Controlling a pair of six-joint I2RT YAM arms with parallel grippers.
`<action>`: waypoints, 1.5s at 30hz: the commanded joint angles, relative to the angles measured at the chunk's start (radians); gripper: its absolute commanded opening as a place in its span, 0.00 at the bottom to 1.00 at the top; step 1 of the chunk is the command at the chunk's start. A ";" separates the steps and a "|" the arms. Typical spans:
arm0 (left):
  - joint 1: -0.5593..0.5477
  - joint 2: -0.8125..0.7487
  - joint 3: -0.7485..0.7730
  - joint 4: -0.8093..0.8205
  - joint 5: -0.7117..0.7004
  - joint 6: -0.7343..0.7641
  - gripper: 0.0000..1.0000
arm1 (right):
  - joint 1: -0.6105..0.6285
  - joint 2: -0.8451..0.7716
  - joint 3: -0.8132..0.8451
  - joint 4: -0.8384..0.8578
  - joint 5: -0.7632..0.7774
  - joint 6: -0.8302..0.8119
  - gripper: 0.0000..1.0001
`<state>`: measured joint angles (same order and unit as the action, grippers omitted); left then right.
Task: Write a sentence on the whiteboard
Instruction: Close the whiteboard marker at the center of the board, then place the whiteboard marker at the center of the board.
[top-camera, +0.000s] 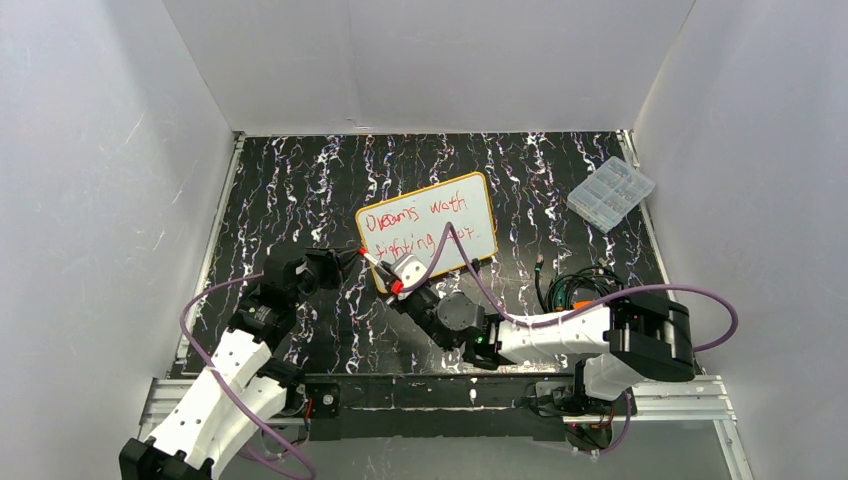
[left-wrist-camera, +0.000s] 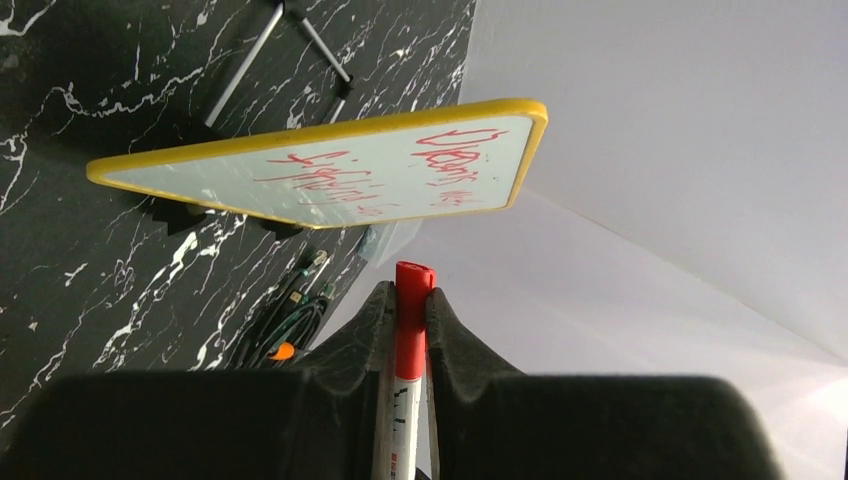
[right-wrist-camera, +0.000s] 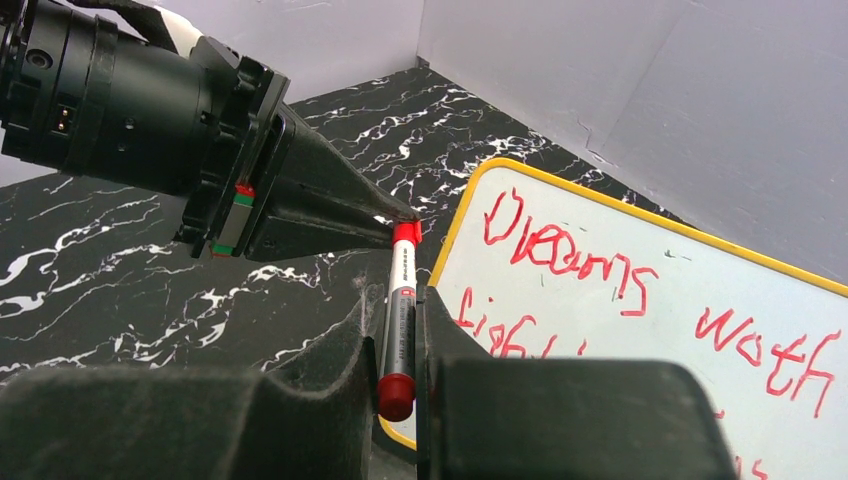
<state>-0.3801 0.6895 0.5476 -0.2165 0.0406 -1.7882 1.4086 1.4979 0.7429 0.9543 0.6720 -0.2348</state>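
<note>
The whiteboard (top-camera: 470, 215) lies tilted on the black marbled table, yellow-framed, with the red sentence (top-camera: 415, 222) in two lines on it. A red-capped white marker (top-camera: 381, 271) hangs just off the board's near left corner, held at both ends. My left gripper (top-camera: 358, 255) is shut on its red cap (left-wrist-camera: 414, 285). My right gripper (top-camera: 400, 284) is shut on the white barrel (right-wrist-camera: 401, 265), the red end plug (right-wrist-camera: 396, 395) sitting between its fingers. The whiteboard (right-wrist-camera: 650, 330) and its sentence (right-wrist-camera: 570, 255) fill the right of the right wrist view, with the left gripper (right-wrist-camera: 400, 225) pinching the cap beside the frame. The left wrist view shows the whiteboard (left-wrist-camera: 200, 180) from a low angle.
A clear plastic compartment box (top-camera: 611, 192) sits at the far right. A bundle of cables (top-camera: 575, 285) lies right of the board near the right arm. White walls enclose the table on three sides.
</note>
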 joint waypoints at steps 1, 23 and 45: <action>-0.023 -0.042 0.022 0.025 0.126 0.019 0.00 | -0.035 0.057 0.053 0.015 -0.022 0.022 0.01; -0.023 -0.085 0.038 0.022 0.138 0.038 0.00 | -0.109 0.208 0.157 -0.031 -0.082 0.093 0.01; 0.039 -0.124 0.030 -0.108 -0.159 0.148 0.00 | 0.006 -0.419 -0.126 -0.493 -0.181 0.257 0.78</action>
<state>-0.3607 0.5789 0.5262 -0.2676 -0.0570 -1.7393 1.4174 1.2121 0.6411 0.5667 0.4412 -0.0494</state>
